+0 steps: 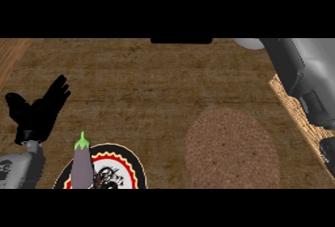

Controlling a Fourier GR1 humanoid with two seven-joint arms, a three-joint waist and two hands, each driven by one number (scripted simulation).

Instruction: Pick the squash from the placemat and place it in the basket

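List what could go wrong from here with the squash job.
1. Wrong pick: no squash shows on the mat. The only vegetable in view is a purple one on the plate, and it might be grabbed instead.
2. Blind drop: the right forearm covers most of the basket, and the right hand is cut off at the edge, so a release there is hard to check.

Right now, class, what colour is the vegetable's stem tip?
Bright green stem on a purple body, head view.
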